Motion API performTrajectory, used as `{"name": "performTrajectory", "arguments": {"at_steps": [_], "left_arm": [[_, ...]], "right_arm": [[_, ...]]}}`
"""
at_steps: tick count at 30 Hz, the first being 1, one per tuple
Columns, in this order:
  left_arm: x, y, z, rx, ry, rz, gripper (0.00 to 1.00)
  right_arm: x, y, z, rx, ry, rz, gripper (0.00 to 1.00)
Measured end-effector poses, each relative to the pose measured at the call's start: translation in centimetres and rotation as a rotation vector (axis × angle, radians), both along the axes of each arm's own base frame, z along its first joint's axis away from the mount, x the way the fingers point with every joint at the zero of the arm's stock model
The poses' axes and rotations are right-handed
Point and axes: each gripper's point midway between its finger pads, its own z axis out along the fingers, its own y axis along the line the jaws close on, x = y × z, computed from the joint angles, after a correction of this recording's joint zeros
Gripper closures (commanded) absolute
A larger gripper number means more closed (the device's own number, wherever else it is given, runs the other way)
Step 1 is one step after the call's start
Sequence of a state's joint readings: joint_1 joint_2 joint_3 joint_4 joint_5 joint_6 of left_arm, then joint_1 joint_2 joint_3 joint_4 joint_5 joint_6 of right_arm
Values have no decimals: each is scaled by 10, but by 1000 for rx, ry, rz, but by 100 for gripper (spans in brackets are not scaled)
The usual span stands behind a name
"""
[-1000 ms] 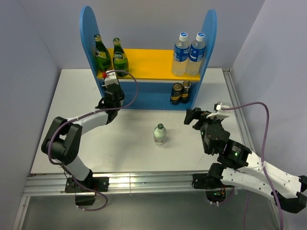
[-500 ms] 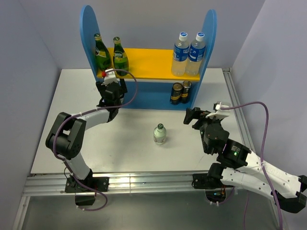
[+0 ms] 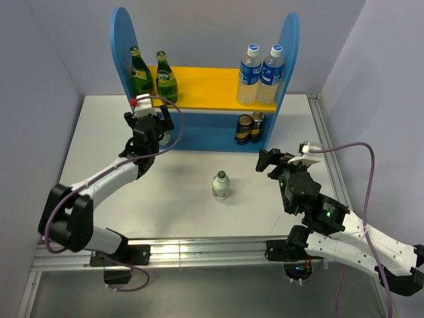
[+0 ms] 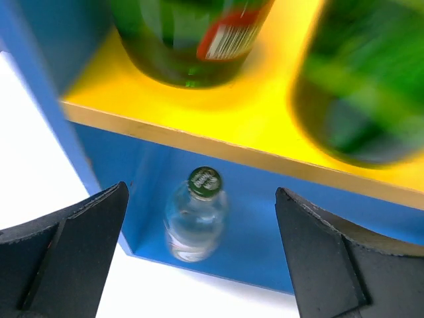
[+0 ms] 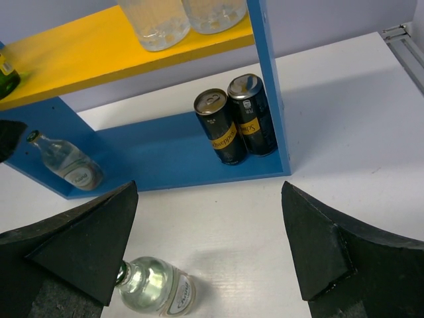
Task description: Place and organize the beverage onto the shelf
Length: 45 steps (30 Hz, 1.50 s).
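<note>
The left tool (image 3: 150, 122) hovers before the left end of the shelf, its jaws spread wide and holding nothing. The small two-level shelf with tall round-topped blue side panels (image 3: 122, 46) stands at the far side of the white bench (image 3: 99, 139).

On the left end of its yellow upper board (image 3: 202, 89), two dark green glass bottles (image 3: 140, 74) (image 3: 165, 78) stand upright side by side. How full they are cannot be told through the glass.

Beneath them, on the blue base close to the left panel, stands a small clear glass bottle with a green cap (image 4: 195, 215). In the left wrist view it sits upright beyond the open fingers (image 4: 73, 252), apart from both. It is see-through to the bottom.

Out on the bench in front of the shelf's middle stands a second small clear bottle with a green cap and white label (image 3: 221, 185), alone between the two arms.

At the right end of the upper board, two clear plastic water bottles with blue caps and blue labels (image 3: 249, 76) (image 3: 270, 74) stand touching each other, next to the right panel.

Below them on the base are two black cans with yellow lettering (image 3: 244, 130) (image 3: 257, 126), upright and pressed together, tops closed.

The right tool (image 3: 277, 161) hangs over the bench in front of the cans, its jaws apart and empty.
</note>
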<state>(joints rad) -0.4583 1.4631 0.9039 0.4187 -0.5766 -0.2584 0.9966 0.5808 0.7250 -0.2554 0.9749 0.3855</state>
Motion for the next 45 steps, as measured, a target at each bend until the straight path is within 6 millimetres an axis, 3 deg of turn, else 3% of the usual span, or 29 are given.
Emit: {"name": "performTrajectory", "arguments": {"at_steps": [3, 8, 16, 22, 32, 38, 45], "left_arm": [[-19, -3, 23, -42, -40, -42, 1], [-66, -17, 26, -72, -20, -145, 4], [-184, -108, 12, -148, 19, -597, 10], [-220, -146, 2, -151, 73, -785, 10], [-235, -205, -44, -73, 197, -909, 10], [-221, -237, -51, -60, 205, -902, 11], [-202, -258, -57, -51, 198, -861, 22]], "right_arm": [[-1, -1, 1, 7, -3, -1, 4], [-1, -1, 0, 5, -1, -1, 5], [-1, -2, 0, 6, 1, -3, 5], [-1, -2, 0, 7, 0, -5, 5], [-2, -3, 1, 11, -2, -7, 5], [-2, -4, 1, 13, -2, -9, 5], [-3, -7, 1, 21, -8, -10, 5]]}}
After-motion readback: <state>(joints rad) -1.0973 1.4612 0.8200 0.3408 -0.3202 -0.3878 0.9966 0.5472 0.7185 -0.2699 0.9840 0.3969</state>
